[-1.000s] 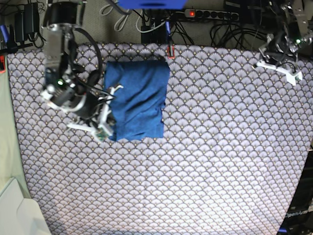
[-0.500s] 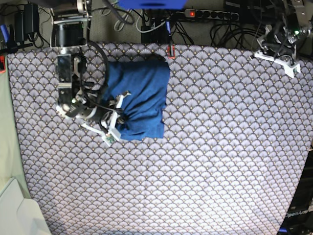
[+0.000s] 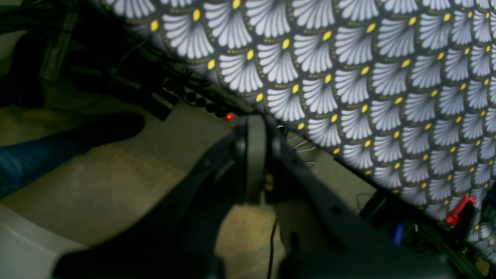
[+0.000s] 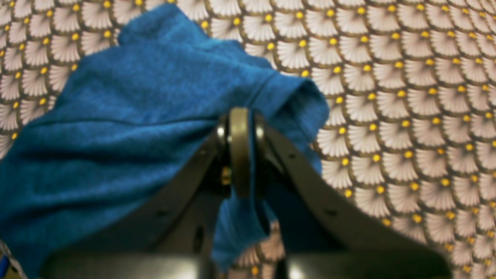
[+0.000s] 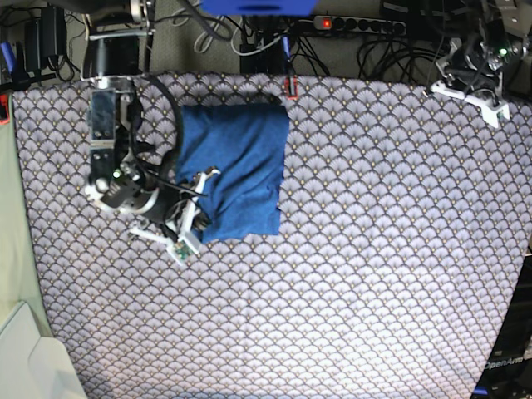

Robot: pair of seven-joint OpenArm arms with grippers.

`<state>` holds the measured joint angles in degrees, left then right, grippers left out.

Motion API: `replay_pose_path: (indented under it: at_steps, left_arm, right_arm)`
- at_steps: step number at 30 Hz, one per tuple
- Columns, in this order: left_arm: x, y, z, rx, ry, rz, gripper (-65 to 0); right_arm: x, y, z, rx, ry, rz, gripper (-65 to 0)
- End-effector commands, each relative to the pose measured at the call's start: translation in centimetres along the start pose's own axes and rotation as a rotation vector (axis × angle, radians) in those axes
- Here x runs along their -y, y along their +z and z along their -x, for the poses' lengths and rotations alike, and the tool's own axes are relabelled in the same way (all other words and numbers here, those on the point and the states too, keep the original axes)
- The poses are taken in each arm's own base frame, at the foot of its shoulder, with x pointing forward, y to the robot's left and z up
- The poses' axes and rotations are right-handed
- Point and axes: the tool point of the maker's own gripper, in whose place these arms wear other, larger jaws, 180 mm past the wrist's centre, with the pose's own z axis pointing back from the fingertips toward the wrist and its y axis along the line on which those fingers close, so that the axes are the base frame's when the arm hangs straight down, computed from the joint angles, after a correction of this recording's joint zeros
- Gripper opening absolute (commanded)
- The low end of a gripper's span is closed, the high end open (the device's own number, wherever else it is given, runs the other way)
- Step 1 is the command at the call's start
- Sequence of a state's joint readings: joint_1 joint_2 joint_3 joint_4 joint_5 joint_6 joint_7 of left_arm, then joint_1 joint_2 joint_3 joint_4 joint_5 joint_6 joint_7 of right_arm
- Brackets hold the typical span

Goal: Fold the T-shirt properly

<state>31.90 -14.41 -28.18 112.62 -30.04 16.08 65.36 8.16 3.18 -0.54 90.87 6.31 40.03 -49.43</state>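
While T-shirt point(image 5: 241, 170) already lay as compact rectangle on table point(image 5: 374, 249), right gripper point(image 4: 240, 155) fingers were shut above it, empty; left gripper point(image 3: 254, 155) fingers pressed together, empty. Final tidying seemingly left.

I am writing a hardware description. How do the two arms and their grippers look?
The right arm is silver-grey metal with looping black cables. The right gripper has dark angled fingers with grey pads; white brackets sit beside it. The left gripper looks alike, dark with a grey pad.

Blue T-shirt point(image 5: 237, 170); tablecloth point(image 5: 374, 249) w/ white fan-scale pattern, yellow dots, prob. dark outlines.
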Motion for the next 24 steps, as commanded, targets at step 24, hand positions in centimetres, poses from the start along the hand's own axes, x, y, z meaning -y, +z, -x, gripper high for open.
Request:
replay_pose_path:
  at_steps: [24]
  left_arm:
    - [1.9,-0.8,12.7,-0.101,-0.309,0.027,-64.8]
  right_arm:
    - [1.3,20.2,21.2,-0.28,-0.29,0.417,-65.0]
